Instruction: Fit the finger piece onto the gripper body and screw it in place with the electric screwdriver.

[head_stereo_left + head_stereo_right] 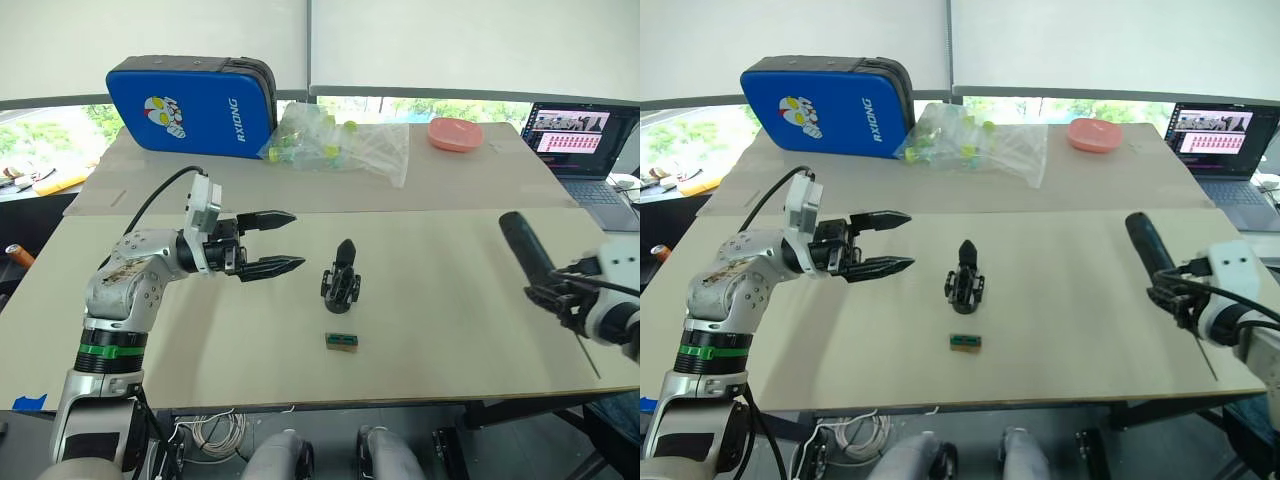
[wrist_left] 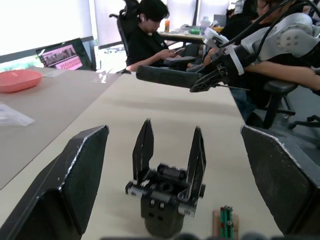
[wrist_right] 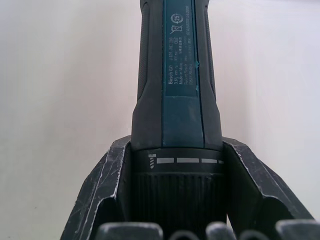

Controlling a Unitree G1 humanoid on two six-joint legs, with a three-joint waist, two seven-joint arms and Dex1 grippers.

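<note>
A: Where is the body being seen?

B: Mid-table, standing upright, prongs pointing up — just beyond the left gripper, in line with its spread, empty jaws. The left arm is judged nearer.

A: And the screwdriver?

B: It is being held in the right gripper, jaws clamped on its barrel, well apart at the table's right edge, bit slanting down.

A: Surface, room?

B: A pale flat table is being used — a small green block is lying just before the body. A blue case, a plastic bag, a laptop are lying far back.
</note>
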